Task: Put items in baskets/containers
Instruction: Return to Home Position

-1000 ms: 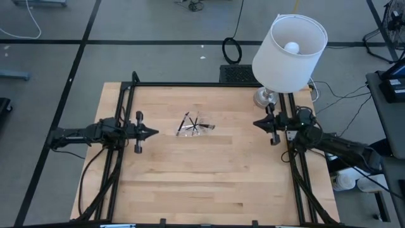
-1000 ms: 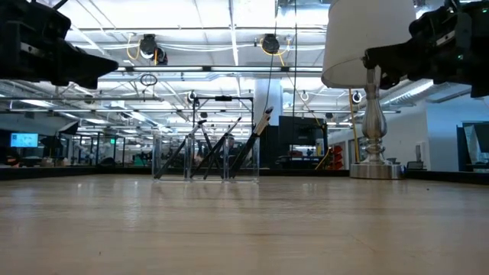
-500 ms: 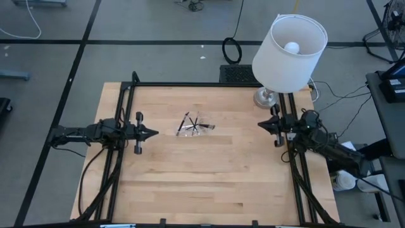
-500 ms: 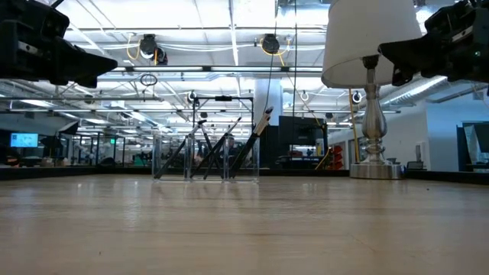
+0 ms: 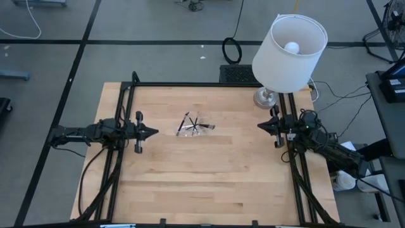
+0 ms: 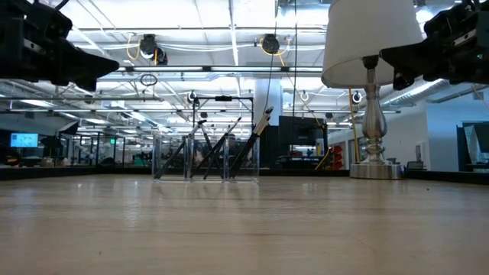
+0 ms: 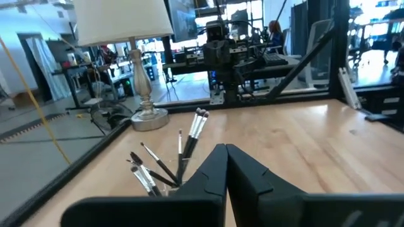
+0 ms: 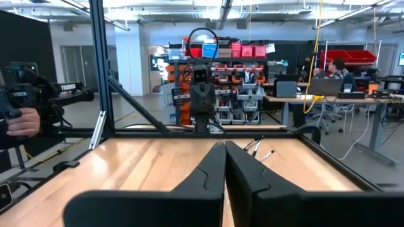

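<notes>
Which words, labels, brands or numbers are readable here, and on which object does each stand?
No text can be read anywhere.
Blue screen: content too small to read.
Red bins: any labels too small to read.
Lampshade: no marking seen.

Lamp at table corner

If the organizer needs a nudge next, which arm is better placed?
Left, probably. The left hand sits nearer the clear organizer holding the brushes. The right hand is farther off, beside the lamp. Both hands are shut and empty.
</notes>
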Robot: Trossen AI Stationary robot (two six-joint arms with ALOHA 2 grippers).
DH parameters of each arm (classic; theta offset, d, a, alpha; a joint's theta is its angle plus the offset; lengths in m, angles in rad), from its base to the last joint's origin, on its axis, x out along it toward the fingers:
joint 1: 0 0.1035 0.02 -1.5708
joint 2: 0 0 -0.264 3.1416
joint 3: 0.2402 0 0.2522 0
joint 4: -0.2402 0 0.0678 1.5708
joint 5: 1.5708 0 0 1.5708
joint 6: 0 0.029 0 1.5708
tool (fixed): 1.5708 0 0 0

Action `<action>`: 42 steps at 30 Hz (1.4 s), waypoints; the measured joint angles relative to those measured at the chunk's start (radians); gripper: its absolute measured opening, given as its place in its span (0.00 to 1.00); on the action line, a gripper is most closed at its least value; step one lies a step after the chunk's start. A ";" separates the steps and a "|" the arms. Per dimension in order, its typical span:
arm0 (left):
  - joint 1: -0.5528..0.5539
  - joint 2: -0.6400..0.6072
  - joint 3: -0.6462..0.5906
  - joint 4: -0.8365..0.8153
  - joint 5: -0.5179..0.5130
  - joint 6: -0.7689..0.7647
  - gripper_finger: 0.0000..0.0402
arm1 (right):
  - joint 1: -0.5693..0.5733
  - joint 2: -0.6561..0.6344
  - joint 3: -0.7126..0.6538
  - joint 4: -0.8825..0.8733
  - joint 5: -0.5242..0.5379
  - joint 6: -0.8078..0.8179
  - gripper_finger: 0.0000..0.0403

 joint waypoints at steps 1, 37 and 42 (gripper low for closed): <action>0.000 0.000 0.000 0.000 0.002 -0.016 0.02 | 0.001 0.000 0.000 0.002 0.000 -0.005 0.00; -0.042 0.001 0.000 0.016 -0.027 0.025 0.09 | 0.257 0.000 0.000 -0.044 0.160 -0.115 0.00; -0.042 0.001 0.000 0.018 -0.026 0.025 0.09 | 0.257 0.000 0.000 -0.041 0.160 -0.115 0.00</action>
